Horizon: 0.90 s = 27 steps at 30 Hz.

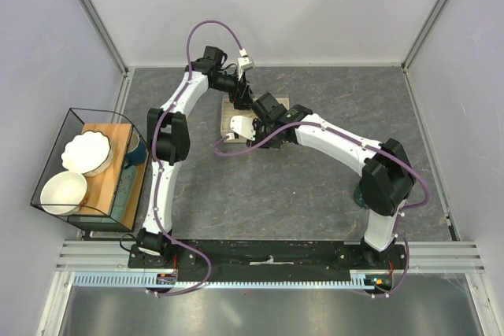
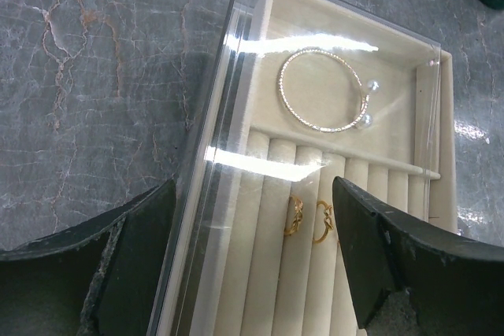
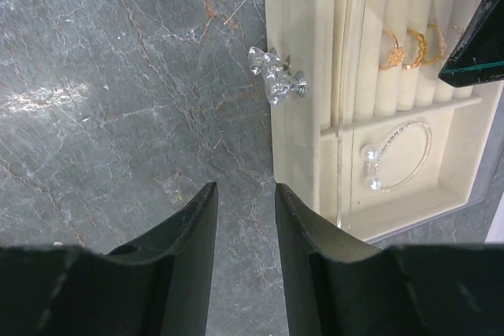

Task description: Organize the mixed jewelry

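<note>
Where grey marble tabletop meets white walls, left claw spread, right claw narrowly parted, empty.

the table is showing grey marble with white and rusty veins. the box is looking plain cream. the bracelet is glinting silver with two pearl-white beads, the rings are gleaming gold.
</note>
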Each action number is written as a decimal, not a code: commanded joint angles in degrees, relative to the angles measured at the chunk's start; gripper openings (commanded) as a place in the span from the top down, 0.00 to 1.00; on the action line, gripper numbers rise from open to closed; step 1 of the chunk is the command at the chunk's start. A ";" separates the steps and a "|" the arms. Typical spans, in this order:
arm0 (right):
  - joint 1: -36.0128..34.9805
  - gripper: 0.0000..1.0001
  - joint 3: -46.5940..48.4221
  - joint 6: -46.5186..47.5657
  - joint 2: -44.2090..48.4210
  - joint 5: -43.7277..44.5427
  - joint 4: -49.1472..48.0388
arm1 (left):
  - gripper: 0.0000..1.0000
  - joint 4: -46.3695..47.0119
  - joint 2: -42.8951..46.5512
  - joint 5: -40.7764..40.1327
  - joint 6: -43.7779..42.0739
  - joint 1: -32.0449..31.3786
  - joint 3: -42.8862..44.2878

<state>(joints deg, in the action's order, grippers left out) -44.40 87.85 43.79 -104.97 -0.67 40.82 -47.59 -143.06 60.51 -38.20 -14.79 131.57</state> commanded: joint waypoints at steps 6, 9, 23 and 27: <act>0.81 0.58 1.26 -0.46 -3.40 -1.44 -2.85 | 0.14 -0.13 2.53 -1.18 -0.30 -0.59 -1.14; 0.98 0.59 1.62 -0.29 -4.37 -1.36 -3.46 | 0.14 -0.13 2.62 -1.18 -0.39 -0.68 -1.23; 1.95 0.61 4.95 -0.55 -7.62 3.92 -7.68 | 0.14 -0.13 2.79 -0.48 -0.56 -0.68 -1.66; 2.21 0.62 5.75 -0.20 -8.32 5.06 -7.77 | 0.14 -0.04 2.88 -0.31 -0.56 -0.68 -1.75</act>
<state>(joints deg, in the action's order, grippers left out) -42.63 90.67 43.70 -112.46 2.28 35.40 -47.03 -142.65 60.34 -38.22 -14.83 130.85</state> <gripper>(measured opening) 0.384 0.865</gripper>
